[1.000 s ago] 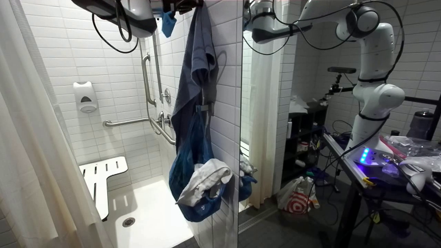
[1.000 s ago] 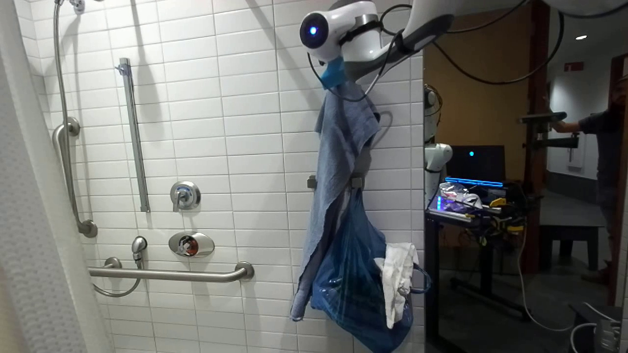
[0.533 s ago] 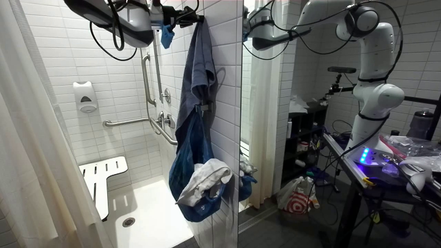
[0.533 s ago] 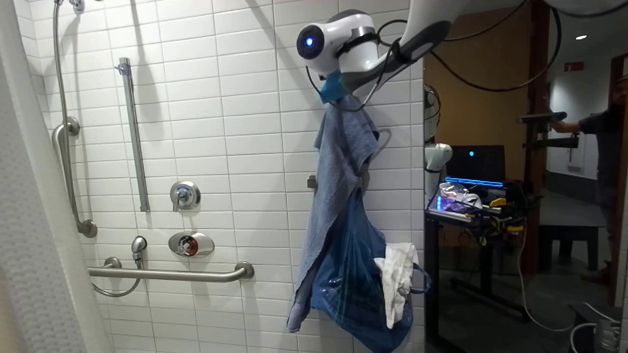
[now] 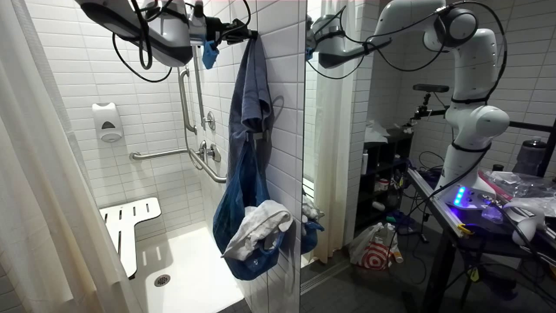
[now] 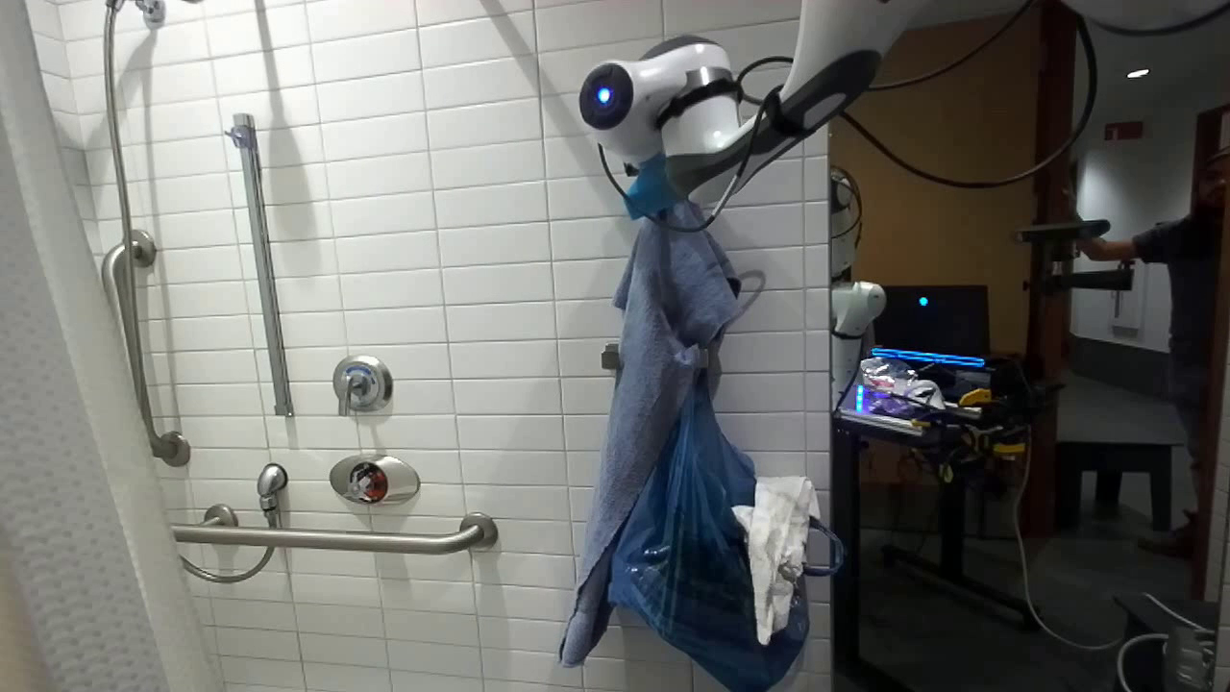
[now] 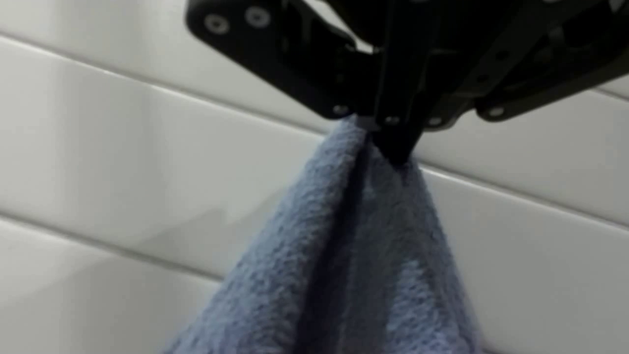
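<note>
1. White rectangular wall tiles [image 6: 500, 317] are seen behind the work area in all views.
2. Jaws of the black two-finger gripper [image 7: 390, 142] are pressed together, with the gathered top of a blue terry-cloth towel [image 6: 658, 327] pinched between them. The gripper is carried by a white robot arm [image 6: 706, 120].
3. The towel is suspended from the gripper near the wall. Its upper part is creased into deep folds; its lower end is narrowed and slanted to the left in an exterior view.
4. A translucent blue plastic bag [image 6: 687, 538] is hung below the gripper, partly overlapped by the towel in that view. Whether the two are touching cannot be told.
5. A crumpled white cloth [image 6: 783, 553] is draped over the right side of the bag.
6. A small metal wall hook [image 6: 610, 357] is mounted just left of the towel.
7. A horizontal brushed-metal grab bar [image 6: 336, 539] is fixed farther left.
8. A cream shower curtain [image 5: 52, 182] is hung at the near left; beyond it, a slotted white shower seat [image 5: 128, 237] is partly hidden.
</note>
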`<state>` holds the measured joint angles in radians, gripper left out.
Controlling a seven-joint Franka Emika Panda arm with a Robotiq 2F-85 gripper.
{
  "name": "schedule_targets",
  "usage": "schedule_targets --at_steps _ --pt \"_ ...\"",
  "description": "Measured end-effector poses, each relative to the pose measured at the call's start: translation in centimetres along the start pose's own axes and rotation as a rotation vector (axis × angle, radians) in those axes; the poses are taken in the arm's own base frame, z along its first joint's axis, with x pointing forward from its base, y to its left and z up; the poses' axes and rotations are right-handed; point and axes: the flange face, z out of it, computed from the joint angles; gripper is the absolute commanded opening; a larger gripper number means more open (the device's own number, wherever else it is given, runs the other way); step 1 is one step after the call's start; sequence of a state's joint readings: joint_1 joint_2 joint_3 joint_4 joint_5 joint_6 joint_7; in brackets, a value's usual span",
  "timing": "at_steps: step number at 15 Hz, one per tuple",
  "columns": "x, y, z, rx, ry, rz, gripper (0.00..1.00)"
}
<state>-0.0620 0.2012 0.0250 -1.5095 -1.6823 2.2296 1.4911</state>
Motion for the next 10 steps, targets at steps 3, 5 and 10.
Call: schedule_targets --at_steps 3,5,10 --pt "0.0 0.0 0.0 0.000 -0.003 0.007 0.00" --pt "0.2 0.2 0.0 0.000 -0.005 0.018 0.00" --pt "1.8 1.8 0.1 -0.016 0.006 0.059 0.00"
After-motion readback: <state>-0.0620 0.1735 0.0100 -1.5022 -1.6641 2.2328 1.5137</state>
